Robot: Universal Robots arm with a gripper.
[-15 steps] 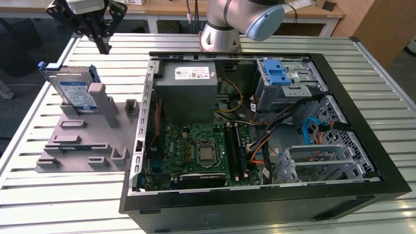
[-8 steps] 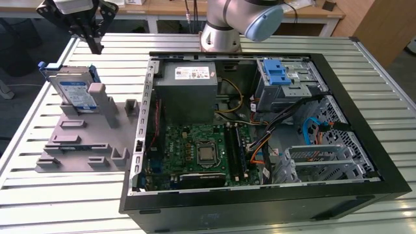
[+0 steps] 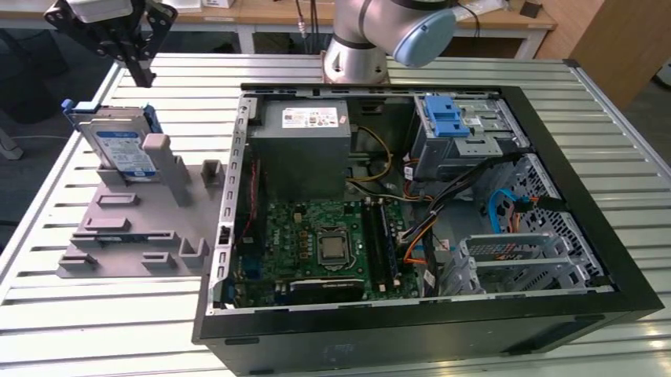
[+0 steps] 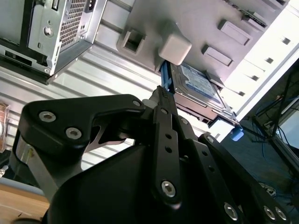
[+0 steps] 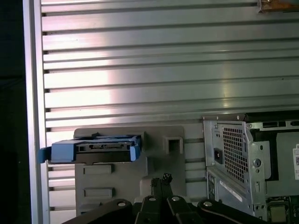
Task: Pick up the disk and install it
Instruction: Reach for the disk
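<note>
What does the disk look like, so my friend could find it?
Find the big open black computer case. Beside it, on the exterior view's left, sits a grey holder. The disk stands on edge in it: silver, blue-framed, while the holder's other parts are plain grey.

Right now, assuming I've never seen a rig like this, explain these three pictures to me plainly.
The machine is a single robot arm standing on a slatted metal table. The exterior view is taken by a camera off the arm. Both wrist views come from cameras riding on the arm, looking past its gripper. On the table sits an open computer case with its circuit boards exposed. Beside it, on the exterior view's left, is a grey plastic holder. The disk, silver with a blue frame, stands on edge in that holder. The gripper hangs in the air near the disk, shut, holding nothing and touching nothing.
</note>
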